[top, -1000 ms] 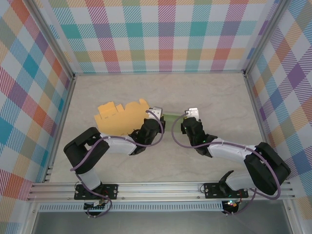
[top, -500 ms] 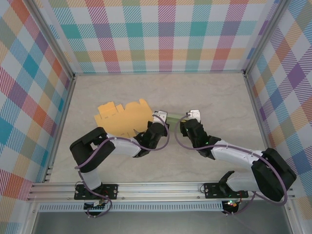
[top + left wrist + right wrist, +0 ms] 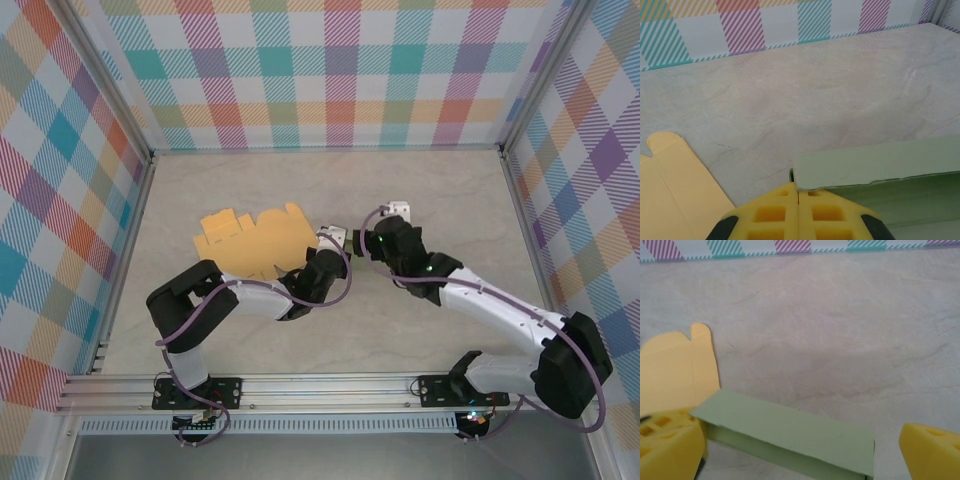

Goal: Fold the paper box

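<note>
Green box: we've got its corner pinched in left end effector, right end effector wide open around it, gripping nothing atm.

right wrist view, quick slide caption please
Right pincer open wide at the green paper box, flat yellow cutout beside it.

Left wrist view, green box cut by right edge, yellow sheet cut by left edge

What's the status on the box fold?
Left gripper shut on green box corner. Right gripper open, fingers either side of it. Flat yellow blank beside it, nothing blocking.
</note>
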